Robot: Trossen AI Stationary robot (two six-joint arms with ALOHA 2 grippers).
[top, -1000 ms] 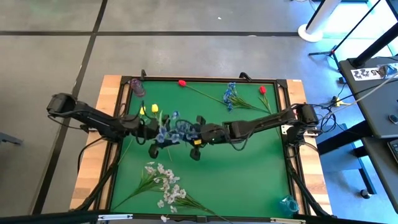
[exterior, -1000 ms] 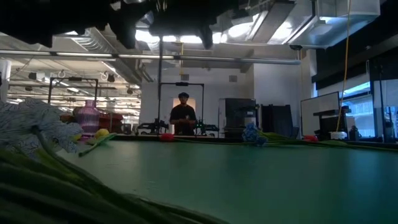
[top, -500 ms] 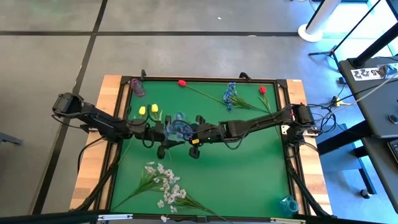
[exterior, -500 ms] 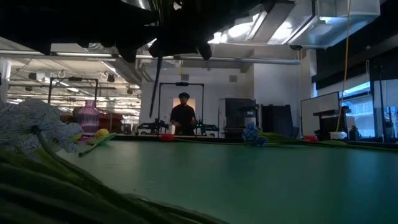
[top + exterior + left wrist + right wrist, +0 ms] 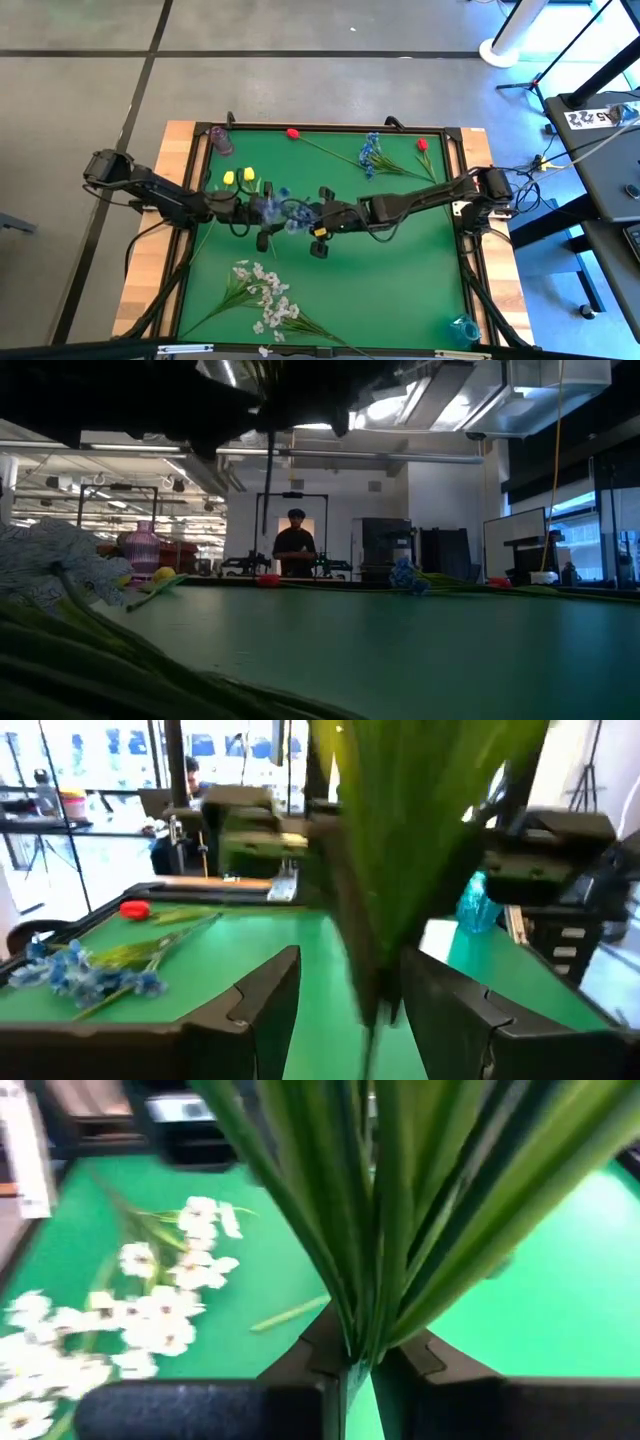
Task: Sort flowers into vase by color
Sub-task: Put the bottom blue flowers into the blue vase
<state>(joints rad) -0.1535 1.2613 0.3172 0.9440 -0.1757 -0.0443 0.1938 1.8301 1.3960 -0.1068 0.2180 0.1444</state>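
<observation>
no text, label or number can be read anywhere here.

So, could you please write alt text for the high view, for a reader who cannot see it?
Above a green table, the left gripper and right gripper meet at mid-table around a blue flower sprig. Two yellow tulips, two red tulips, another blue sprig and white sprays lie on the mat; a purple vase stands at a far corner.

A grey floor (image 5: 80, 90) crossed by dark seams surrounds the green-topped desk (image 5: 400, 270). Beyond the desk, a person (image 5: 295, 550) stands under bright ceiling lights (image 5: 400, 405).
</observation>
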